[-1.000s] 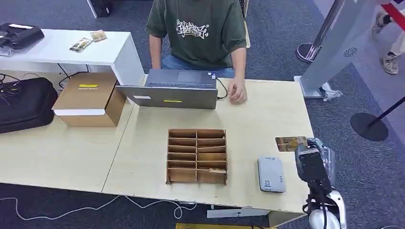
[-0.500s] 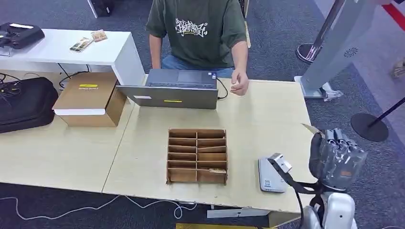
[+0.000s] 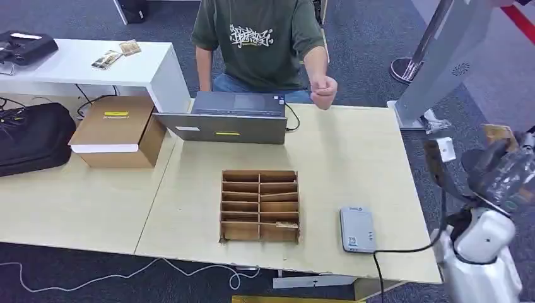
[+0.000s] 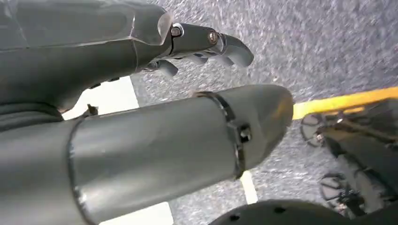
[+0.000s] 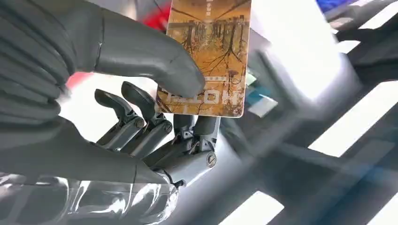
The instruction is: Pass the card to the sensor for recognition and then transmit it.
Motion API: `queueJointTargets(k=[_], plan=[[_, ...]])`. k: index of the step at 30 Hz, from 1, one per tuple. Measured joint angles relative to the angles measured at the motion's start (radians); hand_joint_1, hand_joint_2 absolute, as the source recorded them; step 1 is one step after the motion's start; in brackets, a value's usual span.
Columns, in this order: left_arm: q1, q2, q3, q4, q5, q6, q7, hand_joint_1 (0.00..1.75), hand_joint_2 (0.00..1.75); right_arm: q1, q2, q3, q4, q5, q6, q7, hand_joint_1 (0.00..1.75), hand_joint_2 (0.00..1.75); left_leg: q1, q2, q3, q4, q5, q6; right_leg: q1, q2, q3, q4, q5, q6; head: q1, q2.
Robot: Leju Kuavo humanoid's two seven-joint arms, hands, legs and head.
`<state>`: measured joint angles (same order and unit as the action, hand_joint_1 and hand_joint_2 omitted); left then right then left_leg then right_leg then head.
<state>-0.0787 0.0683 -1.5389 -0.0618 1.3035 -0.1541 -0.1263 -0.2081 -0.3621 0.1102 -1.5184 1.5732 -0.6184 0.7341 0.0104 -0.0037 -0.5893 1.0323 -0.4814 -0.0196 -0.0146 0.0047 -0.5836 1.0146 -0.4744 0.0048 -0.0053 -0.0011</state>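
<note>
— Left hand [image 4: 141,108]?
— Hanging over carpet, fingers loosely curled, grasping nothing.
— Sensor [image 3: 358,230]?
— Flat near the table's [image 3: 353,158] front right corner.
— Right hand [image 3: 505,170]?
— Raised beyond the table's right edge, pinching the card [image 5: 209,56].

- Divided wooden organizer [image 3: 260,206] sits mid-table [image 3: 353,158], card reader [image 3: 357,230] to its right.
- Laptop [image 3: 230,119] behind it.
- Cardboard box [image 3: 118,130] left of the laptop.
</note>
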Motion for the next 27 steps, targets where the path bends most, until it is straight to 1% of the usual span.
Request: queueJointTargets(k=[1, 2, 3, 4, 6, 7, 8, 10, 11, 13, 15, 18, 21, 27], plan=[[-0.001, 0.0, 0.0, 0.0, -0.002, -0.001, 0.0, 0.0, 0.0, -0.016, -0.026, 0.078, 0.015, 0.002, 0.0, -0.006, 1.75, 1.75, 0.0, 0.0, 0.0, 0.0, 0.0, 0.0, 0.0, 0.0, 0.001, 0.0, 0.0, 0.0, -0.002, 0.0], [-0.003, 0.001, 0.0, 0.0, -0.002, 0.001, 0.0, 0.0, 0.0, -0.028, -0.038, 0.162, 0.037, 0.002, -0.006, -0.019, 1.75, 1.75, 0.0, -0.003, 0.0, 0.0, 0.001, 0.0, 0.0, -0.003, 0.0, 0.001, 0.0, 0.0, -0.002, 0.0], [-0.003, 0.001, 0.0, 0.0, -0.003, 0.002, 0.002, 0.0, 0.0, -0.048, -0.05, 0.215, 0.061, 0.0, -0.013, -0.027, 1.75, 1.75, 0.0, -0.006, -0.002, 0.0, 0.003, 0.001, 0.0, -0.006, 0.0, 0.001, 0.0, 0.0, -0.003, 0.0], [-0.002, 0.0, 0.0, 0.0, -0.006, 0.002, 0.002, 0.0, 0.0, -0.068, -0.06, 0.255, 0.086, 0.0, -0.024, -0.03, 1.75, 1.75, 0.0, -0.009, 0.003, 0.0, 0.004, -0.001, 0.0, -0.007, -0.001, 0.002, 0.0, 0.0, -0.003, 0.0], [0.001, 0.0, 0.0, -0.002, -0.013, 0.003, 0.003, 0.0, 0.0, -0.119, -0.07, 0.32, 0.132, 0.0, -0.051, -0.04, 1.75, 1.75, 0.001, -0.008, 0.001, 0.0, 0.004, -0.001, 0.001, -0.006, -0.002, 0.002, 0.0, 0.0, -0.002, 0.0], [0.0, 0.0, 0.0, -0.003, -0.018, 0.005, 0.004, 0.0, 0.0, -0.157, -0.066, 0.356, 0.171, 0.0, -0.056, -0.065, 1.75, 1.75, 0.001, -0.007, 0.002, 0.0, 0.004, -0.001, 0.001, -0.005, -0.002, 0.002, 0.001, -0.001, -0.002, 0.0], [-0.003, 0.0, 0.0, -0.003, -0.02, 0.008, 0.004, 0.0, 0.0, -0.187, -0.055, 0.375, 0.209, 0.0, -0.056, -0.101, 1.75, 1.75, 0.0, -0.006, 0.002, 0.0, 0.004, -0.001, 0.001, -0.004, -0.002, 0.002, 0.001, -0.001, -0.003, 0.0], [-0.011, 0.001, -0.001, -0.005, -0.021, 0.011, 0.01, 0.0, 0.0, -0.252, -0.017, 0.379, 0.288, 0.0, -0.057, -0.198, 1.75, 1.75, 0.001, -0.005, 0.002, 0.0, 0.004, -0.001, 0.001, -0.004, -0.002, 0.002, 0.001, -0.001, -0.002, 0.0], [-0.013, 0.001, -0.001, -0.005, -0.022, 0.013, 0.012, 0.0, 0.0, -0.29, 0.006, 0.378, 0.326, 0.0, -0.057, -0.233, 1.75, 1.75, 0.001, -0.005, 0.002, 0.0, 0.004, -0.001, 0.001, -0.004, -0.002, 0.002, 0.001, -0.001, -0.002, 0.0], [-0.015, 0.001, -0.001, -0.005, -0.025, 0.016, 0.019, 0.0, 0.0, -0.357, 0.053, 0.373, 0.401, 0.0, -0.058, -0.285, 1.75, 1.75, 0.001, -0.005, 0.003, 0.0, 0.004, -0.002, 0.001, -0.004, -0.002, 0.003, 0.001, -0.001, -0.002, 0.0], [-0.015, 0.001, -0.001, -0.005, -0.026, 0.016, 0.02, 0.0, 0.0, -0.415, 0.096, 0.366, 0.465, 0.0, -0.058, -0.315, 1.75, 1.75, 0.001, -0.006, 0.003, 0.0, 0.005, -0.002, 0.001, -0.005, -0.002, 0.003, 0.001, -0.001, -0.002, 0.0], [-0.016, 0.001, -0.002, -0.006, -0.034, 0.013, 0.021, 0.0, 0.0, -0.488, 0.153, 0.364, 0.563, 0.0, -0.058, -0.333, 1.75, 1.75, 0.001, -0.006, 0.003, 0.0, 0.005, -0.002, 0.001, -0.004, -0.002, 0.003, 0.001, -0.001, -0.002, 0.0], [-0.018, 0.001, -0.002, -0.009, -0.042, 0.012, 0.023, 0.0, 0.0, -0.541, 0.194, 0.366, 0.638, 0.0, -0.058, -0.337, 1.75, 1.75, 0.001, -0.007, 0.002, 0.0, 0.005, -0.002, 0.001, -0.005, -0.002, 0.003, 0.001, -0.001, -0.002, 0.0], [-0.024, 0.003, -0.002, -0.015, -0.065, 0.011, 0.039, 0.0, 0.0, -0.643, 0.25, 0.385, 0.782, 0.0, -0.058, -0.339, 1.75, 1.75, 0.001, -0.007, 0.002, 0.0, 0.005, -0.002, 0.001, -0.005, -0.002, 0.002, 0.001, -0.001, -0.002, 0.0]])
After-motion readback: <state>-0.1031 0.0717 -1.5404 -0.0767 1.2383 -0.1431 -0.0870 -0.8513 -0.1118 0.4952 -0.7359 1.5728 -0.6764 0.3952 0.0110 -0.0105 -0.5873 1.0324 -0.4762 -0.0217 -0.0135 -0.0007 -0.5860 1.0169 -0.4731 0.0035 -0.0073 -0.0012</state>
